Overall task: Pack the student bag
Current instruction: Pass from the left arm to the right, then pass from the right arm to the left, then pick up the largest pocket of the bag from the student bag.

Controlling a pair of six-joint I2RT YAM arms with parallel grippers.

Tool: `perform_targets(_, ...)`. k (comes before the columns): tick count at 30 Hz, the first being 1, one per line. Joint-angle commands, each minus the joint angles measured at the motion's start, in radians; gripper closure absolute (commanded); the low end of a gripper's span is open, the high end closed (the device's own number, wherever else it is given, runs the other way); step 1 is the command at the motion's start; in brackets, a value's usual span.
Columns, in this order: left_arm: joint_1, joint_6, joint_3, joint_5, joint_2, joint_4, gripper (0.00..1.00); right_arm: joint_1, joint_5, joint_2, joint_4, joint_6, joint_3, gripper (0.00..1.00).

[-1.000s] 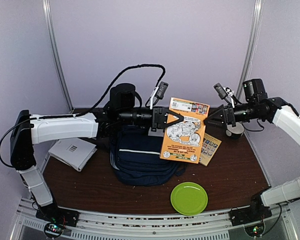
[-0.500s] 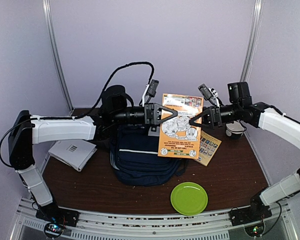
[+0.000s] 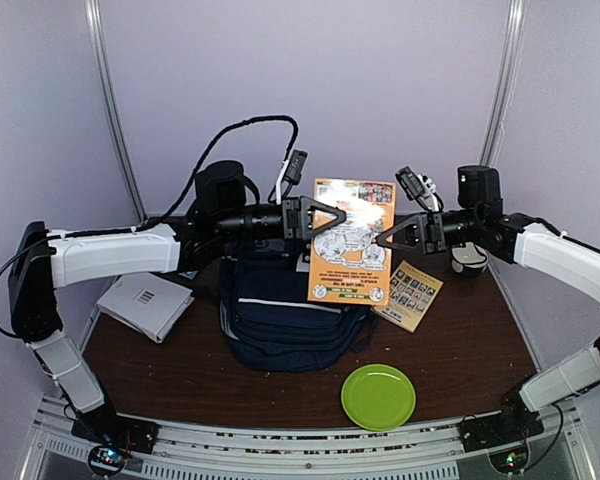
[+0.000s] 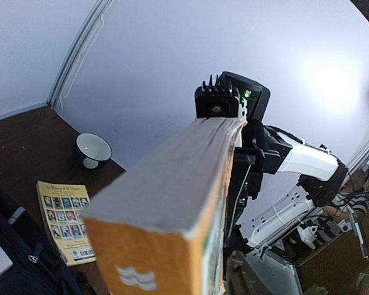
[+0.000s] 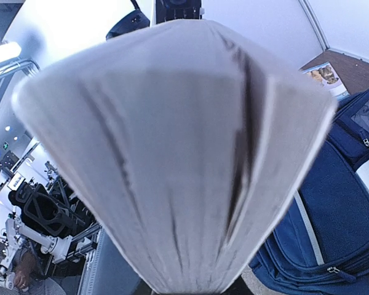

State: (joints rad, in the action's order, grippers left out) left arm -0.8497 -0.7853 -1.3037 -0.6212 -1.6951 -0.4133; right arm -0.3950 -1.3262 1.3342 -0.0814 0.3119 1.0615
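Observation:
The student bag [image 3: 280, 320] lies navy blue with a white stripe at the table's middle, also low in the right wrist view [image 5: 338, 203]. An orange book [image 3: 348, 245] hangs upright in the air above the bag's right side. My left gripper [image 3: 332, 218] reaches over the book's left edge, and its spine [image 4: 166, 203] shows low in the middle of the left wrist view and hides the jaws. My right gripper [image 3: 383, 238] is shut on the right edge, where the page edges [image 5: 172, 153] fill the right wrist view.
A yellow booklet [image 3: 410, 292] lies right of the bag. A green plate [image 3: 378, 396] sits near the front edge. A white book [image 3: 145, 303] lies at the left. A small bowl [image 3: 468, 258] stands at the back right, behind the right arm.
The book and both grippers have moved left and slightly up. The right gripper has come in from the right and closed on the book's right edge.

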Motion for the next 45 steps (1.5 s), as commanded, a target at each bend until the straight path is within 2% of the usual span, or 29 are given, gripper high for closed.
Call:
perform_targets(1, 0.003, 0.071, -0.006, 0.062, 0.054, 0.036, 0.52, -0.004, -0.011, -0.002, 0.125, 0.079, 0.05, 1.0)
perform_targets(9, -0.002, -0.032, 0.112, 0.035, 0.061, -0.15, 0.5, 0.015, 0.014, 0.014, 0.434, 0.348, 0.04, 1.0)
perform_targets(11, -0.008, -0.04, 0.124, 0.022, 0.06, -0.159, 0.52, 0.018, 0.018, 0.022, 0.491, 0.391, 0.042, 1.0)
perform_targets(15, -0.02, -0.04, 0.142, 0.008, 0.071, -0.172, 0.6, 0.024, 0.026, 0.033, 0.502, 0.412, 0.059, 1.0)
perform_targets(17, -0.02, -0.035, 0.156, 0.02, 0.082, -0.164, 0.64, 0.028, 0.033, 0.038, 0.466, 0.386, 0.068, 1.0)
perform_targets(25, -0.019, -0.059, 0.176, -0.009, 0.075, -0.213, 0.94, 0.029, 0.135, 0.055, 0.055, 0.038, 0.119, 1.0)
perform_targets(27, -0.016, -0.053, 0.18, -0.009, 0.086, -0.202, 1.0, 0.029, 0.143, 0.059, -0.013, -0.042, 0.133, 0.91)
perform_targets(29, -0.008, -0.041, 0.188, -0.005, 0.111, -0.173, 1.0, 0.03, 0.162, 0.058, -0.096, -0.13, 0.148, 0.74)
perform_targets(31, 0.009, -0.011, 0.205, 0.01, 0.156, -0.095, 1.0, 0.03, 0.218, 0.049, -0.251, -0.284, 0.167, 0.61)
perform_targets(32, 0.015, 0.016, 0.215, 0.03, 0.188, -0.033, 1.0, 0.029, 0.255, 0.038, -0.308, -0.358, 0.166, 0.57)
perform_targets(36, 0.027, 0.165, 0.228, 0.149, 0.336, 0.298, 1.0, 0.01, 0.382, -0.008, -0.356, -0.488, 0.09, 0.47)
perform_targets(40, 0.042, 0.211, 0.233, 0.252, 0.449, 0.603, 1.0, -0.107, 0.595, 0.022, -0.509, -0.673, 0.124, 0.48)
perform_targets(45, 0.135, 0.173, 0.293, 0.272, 0.554, 0.876, 1.0, -0.303, 0.84, 0.09, -0.509, -0.768, 0.128, 0.57)
